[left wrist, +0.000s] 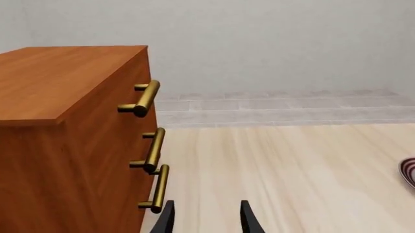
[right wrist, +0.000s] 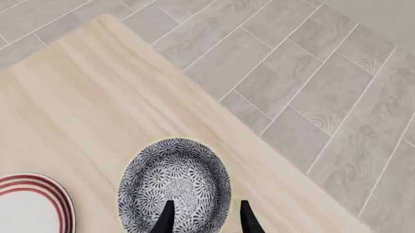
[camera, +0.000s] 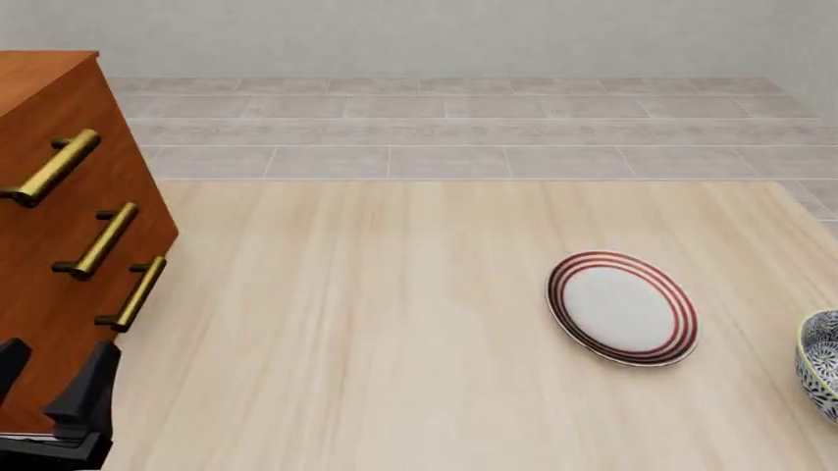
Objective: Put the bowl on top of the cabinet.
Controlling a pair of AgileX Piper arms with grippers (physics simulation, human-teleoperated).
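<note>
Front view: the light wooden table (camera: 392, 334) carries the cabinet (camera: 53, 206), a reddish-brown chest of three drawers with brass bar handles (camera: 98, 240), standing at the left edge. The plate (camera: 622, 307), flat and white with red rings, lies right of centre, well apart from the cabinet. The bowl (camera: 821, 365), white with a dense dark-blue floral pattern, sits on the table at the far right edge, cut off by the frame and just beside the plate without touching it. The left gripper (camera: 53, 388) appears at the lower left corner, directly in front of the cabinet's lower drawers; its dark fingers stand apart with nothing between them. The right gripper is outside this view. Left wrist view: the cabinet (left wrist: 65, 121) fills one side, its flat top bare, and the left gripper (left wrist: 206, 218) hangs spread over bare table just beside the lowest handle; a sliver of the plate (left wrist: 408, 172) shows at the frame edge. Right wrist view: the right gripper (right wrist: 206, 218) is poised above the bowl (right wrist: 174, 184), its fingers parted astride the bowl's rim, one over the patterned interior and the other outside; whether they touch the bowl cannot be told. The plate (right wrist: 29, 208) lies just beside the bowl, and grey floor tiles (right wrist: 311, 87) extend beyond the table edge.
</note>
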